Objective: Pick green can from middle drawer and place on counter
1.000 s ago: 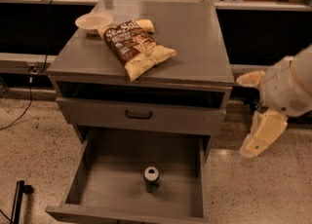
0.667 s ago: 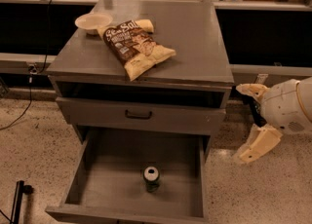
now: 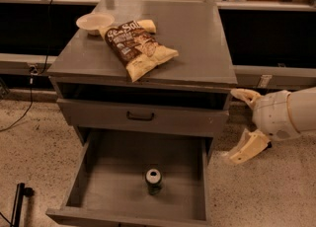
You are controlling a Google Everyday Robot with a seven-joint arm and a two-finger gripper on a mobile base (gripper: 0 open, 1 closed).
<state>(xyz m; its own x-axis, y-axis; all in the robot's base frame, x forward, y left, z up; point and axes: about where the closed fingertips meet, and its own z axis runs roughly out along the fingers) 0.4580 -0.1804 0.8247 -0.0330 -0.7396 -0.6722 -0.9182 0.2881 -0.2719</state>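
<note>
Green can in drawer; gripper right.

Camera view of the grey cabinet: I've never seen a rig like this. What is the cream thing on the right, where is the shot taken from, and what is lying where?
The cream thing is the robot's single arm, which ends in a two-finger gripper. It hangs to the right of the wide grey metal middle drawer, fingers spread, holding nothing. There is only one camera. It looks down from above and in front, and where it is mounted is not known. On the flat grey metal counter lie a brown-and-yellow chip bag and a pale round bowl near the back left corner. Below it, the grey drawer front with a dark handle is shut. The middle drawer is pulled out, and the small dark-green can with a silver lid stands upright on its floor near the front.
</note>
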